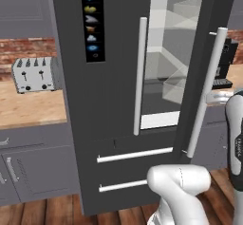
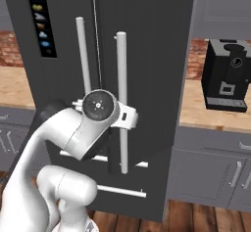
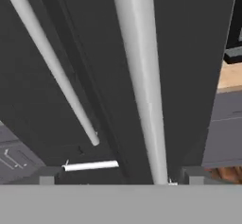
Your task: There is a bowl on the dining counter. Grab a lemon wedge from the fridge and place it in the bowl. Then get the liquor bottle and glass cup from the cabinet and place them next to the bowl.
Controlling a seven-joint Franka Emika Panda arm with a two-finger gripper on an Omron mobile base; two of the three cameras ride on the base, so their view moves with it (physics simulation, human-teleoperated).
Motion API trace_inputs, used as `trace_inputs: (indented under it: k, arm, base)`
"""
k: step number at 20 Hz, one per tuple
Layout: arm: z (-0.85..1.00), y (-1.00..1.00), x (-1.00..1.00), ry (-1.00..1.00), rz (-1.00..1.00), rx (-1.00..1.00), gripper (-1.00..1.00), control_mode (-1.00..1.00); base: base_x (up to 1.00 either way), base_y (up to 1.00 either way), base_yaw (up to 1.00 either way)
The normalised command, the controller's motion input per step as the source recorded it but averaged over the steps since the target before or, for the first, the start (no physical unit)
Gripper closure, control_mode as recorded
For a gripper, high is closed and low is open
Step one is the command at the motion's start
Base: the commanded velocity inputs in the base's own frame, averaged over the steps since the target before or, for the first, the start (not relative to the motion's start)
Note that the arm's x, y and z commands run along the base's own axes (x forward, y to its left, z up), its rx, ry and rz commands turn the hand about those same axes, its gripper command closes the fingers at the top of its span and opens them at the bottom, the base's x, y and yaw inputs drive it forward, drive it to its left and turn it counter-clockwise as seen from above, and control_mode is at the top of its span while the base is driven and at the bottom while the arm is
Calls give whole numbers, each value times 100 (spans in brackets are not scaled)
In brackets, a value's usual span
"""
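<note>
The dark fridge (image 1: 109,105) stands right in front of me. Its right door is ajar, and pale shelves (image 1: 166,62) show through the gap. My gripper (image 3: 120,178) is open short of the right door's long handle (image 3: 142,76), which runs up beyond the fingertips, closer to the right one. From the right base view my hand (image 2: 128,118) sits in front of that handle (image 2: 121,69) at mid height. The left door's handle (image 3: 52,67) runs alongside, untouched.
A toaster (image 1: 34,73) sits on the wooden counter left of the fridge. A black coffee machine (image 2: 228,77) stands on the counter to the right. Two drawer handles (image 1: 135,155) cross the fridge's lower front. Grey base cabinets (image 2: 211,177) flank it.
</note>
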Motion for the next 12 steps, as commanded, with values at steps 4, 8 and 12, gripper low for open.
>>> trace_inputs:
  k: [4,8,12]
  arm:
    - [80,41,-73,-7,0,-24,-100,-100]
    - [58,70,-29,1,4,-30,-100,-100]
    - [23,84,40,17,9,-29,-100,-100]
  base:
    - [0,0,0]
    - [0,0,0]
    - [0,0,0]
